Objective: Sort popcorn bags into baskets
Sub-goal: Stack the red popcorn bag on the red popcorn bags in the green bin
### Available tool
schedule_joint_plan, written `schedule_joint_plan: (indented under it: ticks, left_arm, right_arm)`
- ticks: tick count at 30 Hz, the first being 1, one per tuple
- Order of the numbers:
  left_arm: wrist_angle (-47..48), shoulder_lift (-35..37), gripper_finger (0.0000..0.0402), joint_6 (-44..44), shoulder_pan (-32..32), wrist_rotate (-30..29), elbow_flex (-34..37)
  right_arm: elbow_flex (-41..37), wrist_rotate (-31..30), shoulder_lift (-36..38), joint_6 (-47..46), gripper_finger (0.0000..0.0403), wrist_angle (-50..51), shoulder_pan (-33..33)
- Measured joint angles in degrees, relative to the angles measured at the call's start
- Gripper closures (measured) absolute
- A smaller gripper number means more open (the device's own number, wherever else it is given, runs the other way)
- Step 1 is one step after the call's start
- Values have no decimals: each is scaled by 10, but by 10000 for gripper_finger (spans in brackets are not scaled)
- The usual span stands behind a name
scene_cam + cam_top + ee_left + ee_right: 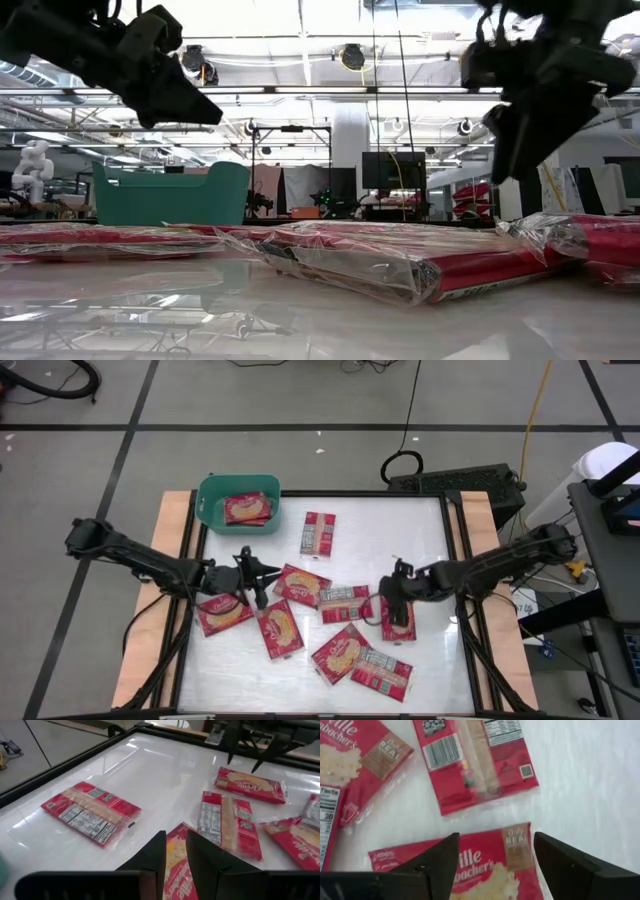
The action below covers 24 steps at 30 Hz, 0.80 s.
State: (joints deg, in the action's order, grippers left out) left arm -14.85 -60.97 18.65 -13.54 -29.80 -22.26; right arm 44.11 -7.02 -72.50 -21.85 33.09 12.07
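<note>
The small teal-green plastic bin [213, 510] at the table's [420, 520] far left held what looked like two flat red popcorn packets [247, 508]. Eight more lay scattered mid-table, long axes pointing variously. The left gripper [262, 575] hovered empty, jaws narrow. The right wrist view showed the right gripper [495, 857], jaws wide, straddling a picture-up packet [480, 870].
</note>
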Motion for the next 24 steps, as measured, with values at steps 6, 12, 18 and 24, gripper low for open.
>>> schedule_joint_plan:
  ticks: [6, 12, 18, 24]
  left_arm:
    - [-19, -22, 325, -11, 0, 0, 0]
    - [-18, -22, 325, -16, 0, 0, 0]
    - [-18, -22, 325, -14, 0, 0, 0]
    - [-17, -22, 325, -14, 0, 0, 0]
  right_arm:
    - [-32, 104, -14, 111, 147, -59, -92]
    - [-62, 149, -28, 178, 146, -82, -137]
    - [-105, 161, -33, 196, 147, -149, -149]
    - [-136, 163, -32, 202, 176, -196, -149]
